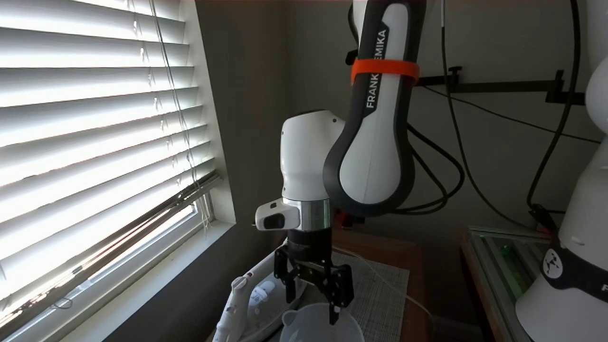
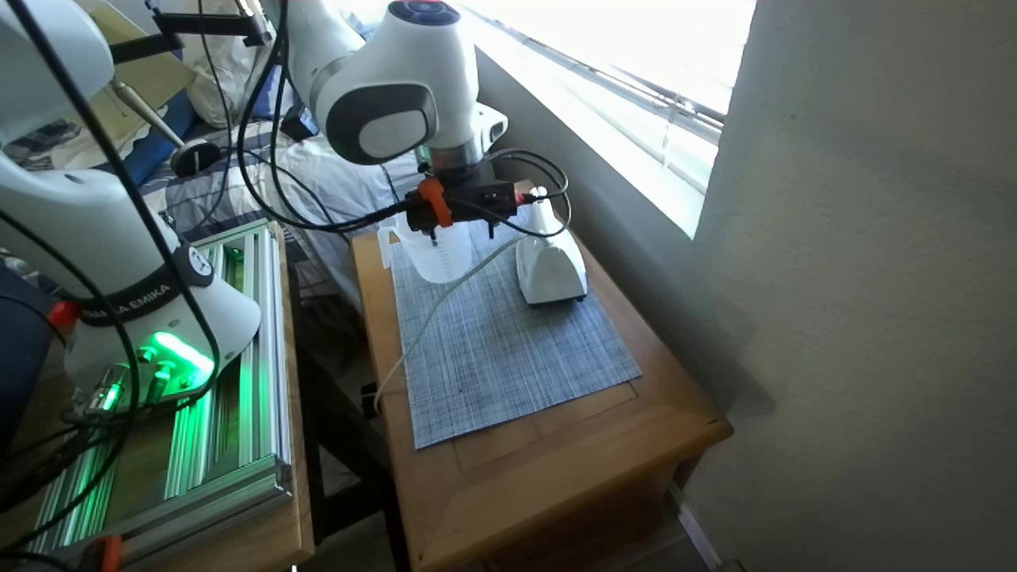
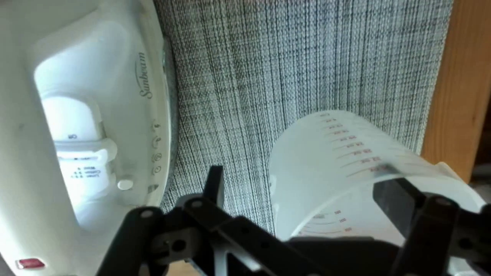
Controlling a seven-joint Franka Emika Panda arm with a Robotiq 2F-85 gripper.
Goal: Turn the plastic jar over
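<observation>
Jar [image 3: 333, 165] is seen on the table [image 3: 460, 96], right of the iron [image 3: 122, 115] (wrist view); the jaws are parted, one finger [image 3: 395, 203] at its mouth. If pinched only by its rim, the jar could be dropped mid-turn.

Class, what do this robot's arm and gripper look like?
The arm is rounded and white with dark trim, FRANKA EMIKA lettering partly under an orange band, and black cables. The gripper is black and angular, with two jointed fingers.
</observation>
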